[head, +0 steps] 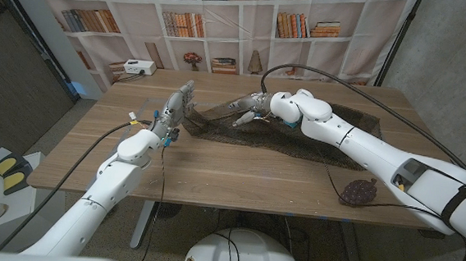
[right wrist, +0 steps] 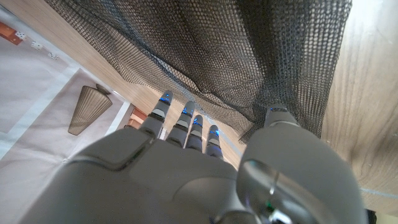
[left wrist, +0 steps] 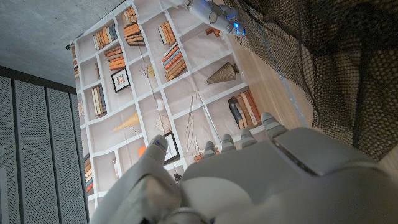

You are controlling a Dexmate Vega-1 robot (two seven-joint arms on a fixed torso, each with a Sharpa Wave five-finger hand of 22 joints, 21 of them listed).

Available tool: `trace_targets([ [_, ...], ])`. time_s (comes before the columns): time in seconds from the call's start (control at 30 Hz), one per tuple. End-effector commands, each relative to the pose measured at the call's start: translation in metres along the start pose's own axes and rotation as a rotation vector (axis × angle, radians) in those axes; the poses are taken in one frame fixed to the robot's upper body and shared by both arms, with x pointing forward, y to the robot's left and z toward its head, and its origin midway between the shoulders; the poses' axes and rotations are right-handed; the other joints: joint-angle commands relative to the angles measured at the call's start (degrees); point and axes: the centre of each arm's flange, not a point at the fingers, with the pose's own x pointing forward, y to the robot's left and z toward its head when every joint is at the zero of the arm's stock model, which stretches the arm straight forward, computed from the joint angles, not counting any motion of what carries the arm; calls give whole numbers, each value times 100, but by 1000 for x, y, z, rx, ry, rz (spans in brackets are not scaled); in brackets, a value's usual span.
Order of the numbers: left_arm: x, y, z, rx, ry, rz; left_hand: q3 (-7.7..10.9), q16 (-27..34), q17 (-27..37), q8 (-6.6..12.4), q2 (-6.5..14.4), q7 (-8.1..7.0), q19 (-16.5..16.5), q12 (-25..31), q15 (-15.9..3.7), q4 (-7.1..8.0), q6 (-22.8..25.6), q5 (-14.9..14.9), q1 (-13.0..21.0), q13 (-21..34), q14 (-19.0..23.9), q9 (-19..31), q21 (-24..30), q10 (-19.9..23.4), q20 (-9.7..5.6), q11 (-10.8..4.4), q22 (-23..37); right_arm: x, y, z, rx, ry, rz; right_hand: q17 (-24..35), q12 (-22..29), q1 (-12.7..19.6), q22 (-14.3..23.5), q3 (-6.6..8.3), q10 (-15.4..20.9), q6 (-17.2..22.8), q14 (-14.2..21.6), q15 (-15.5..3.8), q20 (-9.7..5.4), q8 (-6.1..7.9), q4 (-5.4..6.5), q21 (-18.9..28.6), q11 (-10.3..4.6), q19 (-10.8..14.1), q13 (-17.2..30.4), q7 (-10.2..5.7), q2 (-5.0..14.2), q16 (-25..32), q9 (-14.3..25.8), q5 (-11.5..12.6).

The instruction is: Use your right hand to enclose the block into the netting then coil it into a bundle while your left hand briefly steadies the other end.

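A dark netting lies spread across the middle and right of the wooden table. My right hand hovers over its far left part, fingers stretched out toward the left. In the right wrist view the netting rises in folds just ahead of the fingers, and the thumb touches its edge. My left hand stands at the netting's left end with fingers apart and raised, holding nothing. The left wrist view shows the netting beyond my left hand. I cannot make out the block.
A dark bunched lump sits near the table's front right edge. A white box stands at the back left corner. Black cables run over the right arm and down the table's left side. A bookshelf backdrop stands behind the table.
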Motion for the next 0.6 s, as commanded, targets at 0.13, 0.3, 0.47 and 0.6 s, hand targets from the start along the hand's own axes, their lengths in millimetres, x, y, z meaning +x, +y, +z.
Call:
trace_targets([
  [0.13, 2, 3, -4, -8, 12, 3, -8, 8, 21, 16, -47, -51, 14, 4, -27, -2, -280, 48, 3, 16, -88, 32, 48, -286, 5, 58, 34, 15, 12, 1, -99, 37, 61, -10, 62, 187, 12, 67, 107, 101, 111, -26, -27, 63, -114, 44, 13, 114, 17, 4, 15, 41, 13, 72],
  [0.3, 2, 4, -4, -6, 11, 6, -10, 6, 21, 17, -47, -44, 20, 1, -27, -1, -278, 48, 2, 16, -89, 32, 50, -289, 8, 56, 34, 18, 15, -1, -95, 32, 50, -42, 192, 368, 4, 153, 445, 382, 342, -106, -62, 149, -246, 100, 30, 301, 5, 14, 66, 98, 10, 136],
  [0.47, 1, 5, -4, -8, 14, 10, -11, 5, 21, 18, -46, -42, 20, 0, -28, 0, -276, 49, 1, 16, -88, 32, 50, -290, 6, 54, 35, 22, 21, -2, -117, 40, 65, -53, 202, 452, 1, 201, 476, 453, 392, -124, -77, 164, -299, 107, 32, 333, 1, 22, 105, 103, 8, 160],
  [0.6, 0, 6, -5, -9, 17, 12, -12, 1, 22, 15, -45, -45, 19, -2, -23, 0, -280, 49, 1, 16, -95, 32, 49, -292, 6, 53, 35, 26, 29, -3, -126, 46, 80, -91, 298, 682, -7, 301, 731, 660, 623, -186, -120, 208, -469, 136, 38, 451, -13, 26, 123, 152, 2, 220],
])
